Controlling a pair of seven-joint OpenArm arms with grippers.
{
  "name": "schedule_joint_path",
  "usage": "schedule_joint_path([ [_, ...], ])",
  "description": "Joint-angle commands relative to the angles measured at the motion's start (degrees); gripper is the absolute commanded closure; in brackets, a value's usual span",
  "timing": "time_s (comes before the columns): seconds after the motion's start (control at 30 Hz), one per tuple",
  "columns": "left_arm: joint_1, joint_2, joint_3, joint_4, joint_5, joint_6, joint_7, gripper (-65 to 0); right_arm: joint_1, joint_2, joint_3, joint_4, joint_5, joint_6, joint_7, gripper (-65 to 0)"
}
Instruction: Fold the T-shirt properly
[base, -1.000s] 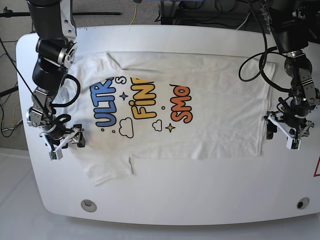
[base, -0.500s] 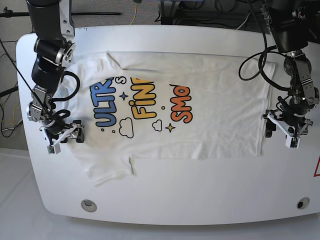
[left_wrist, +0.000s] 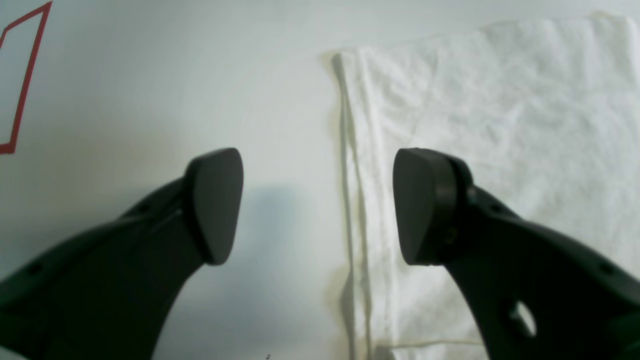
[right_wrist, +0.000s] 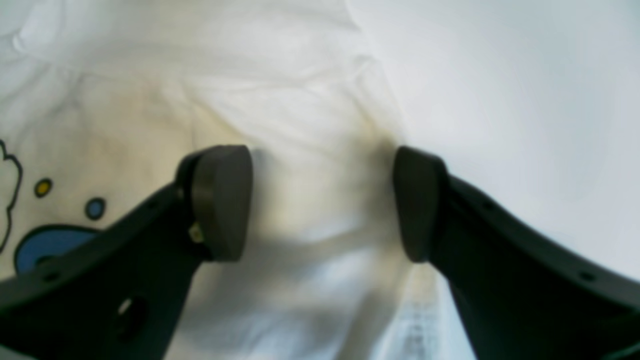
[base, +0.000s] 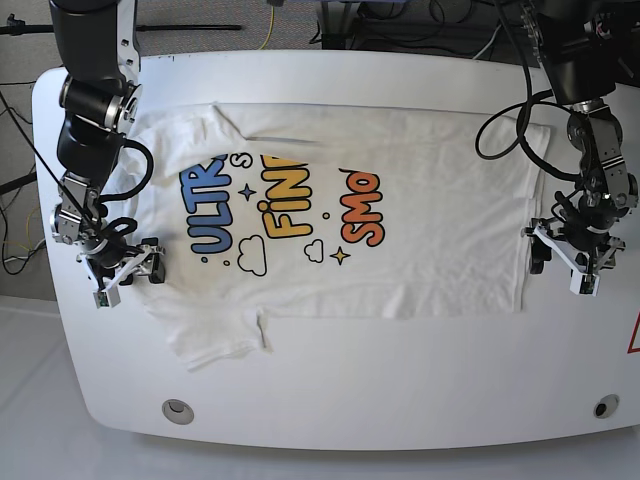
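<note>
The white T-shirt lies print side up on the white table, its far part folded over so the coloured letters are cut off. My left gripper hangs open at the shirt's right edge. In the left wrist view its fingers straddle that hem, with the T-shirt under one pad and bare table under the other; the left gripper holds nothing. My right gripper stands open low over the near-left sleeve. In the right wrist view the right gripper has white T-shirt cloth between its spread pads, ungripped.
A red marking sits at the table's right edge and shows as a red marking in the left wrist view. Two round grommets lie near the front edge. Cables hang behind the table's far edge.
My right gripper has shifted a little left and away from the front edge along the sleeve, its jaws as wide as before. The left gripper has barely moved. The shirt lies as before.
</note>
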Motion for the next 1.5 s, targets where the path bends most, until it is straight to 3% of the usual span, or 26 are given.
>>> schedule_joint_path([
  [0.0,-1.11,-0.76,-0.15,1.17,-0.80,0.12,-1.46,-44.4,0.86,-0.17,-1.44,0.32,0.33,0.47,-0.85,-36.0],
  [0.2,-1.55,-0.57,-0.08,0.02,-1.51,0.08,-1.65,-44.1,0.10,-1.16,-2.49,1.61,0.55,0.47,-1.08,-22.6],
  [0.33,-1.37,-0.84,0.35,-1.31,-1.87,0.48,-2.03,-43.9,-2.00,-2.06,-1.43,7.84,0.32,0.47,-1.49,-19.0],
  [0.67,-0.93,-0.96,0.53,-1.05,-2.12,0.24,-1.74,-44.2,-4.33,-2.49,-1.26,19.72,0.79,0.47,-3.00,-22.7],
  [0.87,-1.02,-1.03,0.34,-0.96,-1.75,0.33,-1.79,-44.5,-2.51,-1.37,-1.01,12.54,0.17,0.47,-1.82,-25.3],
  [1.0,-0.98,-1.07,0.54,-0.98,-1.91,0.54,-1.77,-44.9,-1.42,-1.03,0.93,8.59,0.02,0.47,-0.70,-31.3],
  [1.47,-1.34,-0.52,0.44,-1.11,-1.93,0.50,-2.04,-44.5,-1.15,-1.10,-0.01,6.11,0.85,0.47,-1.46,-38.9],
])
